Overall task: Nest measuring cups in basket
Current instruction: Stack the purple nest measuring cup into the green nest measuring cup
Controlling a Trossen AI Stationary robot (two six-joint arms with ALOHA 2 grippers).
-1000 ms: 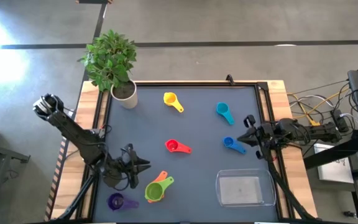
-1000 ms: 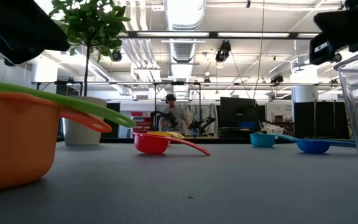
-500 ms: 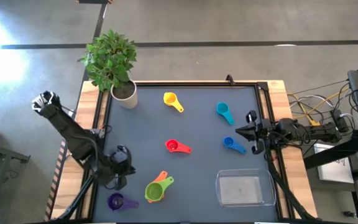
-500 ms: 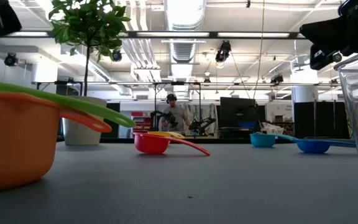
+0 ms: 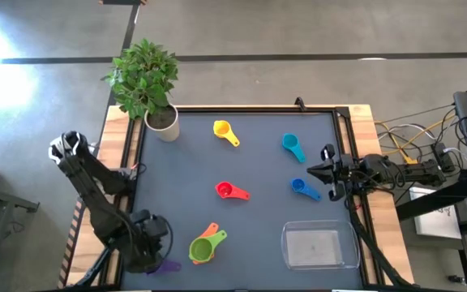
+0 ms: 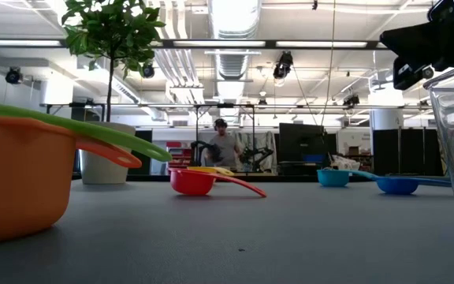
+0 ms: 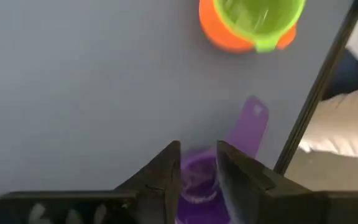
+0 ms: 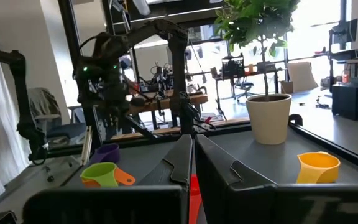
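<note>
The purple cup (image 7: 197, 183) lies near the table's near left corner, handle (image 5: 169, 265) toward the right. My left gripper (image 7: 197, 165) points down over its bowl, open narrowly, both fingers still well above it. The green cup (image 5: 202, 248) sits in the orange cup (image 5: 211, 231). The red (image 5: 225, 191), yellow (image 5: 222, 130), teal (image 5: 290, 144) and blue (image 5: 301, 186) cups lie apart on the mat. The clear basket (image 5: 287, 243) stands near right. My right gripper (image 5: 313, 170) hovers shut beside the blue cup. My left gripper comes at the purple cup's bowl (image 7: 194, 186) from above, pointing down, its fingers (image 7: 169, 168) still well above the rim. They do not touch the cup yet. The cup rests on the mat.
A white plant pot (image 5: 163, 123) stands at the far left corner. A raised dark frame (image 5: 343, 146) edges the mat. Open mat lies between the red cup and the basket. A person (image 6: 221, 146) stands far back in the room.
My left arm has swung toward the table's near left corner, away from the green and orange cups, and tipped its gripper down over the purple cup. The cups and the basket have stayed where they were.
</note>
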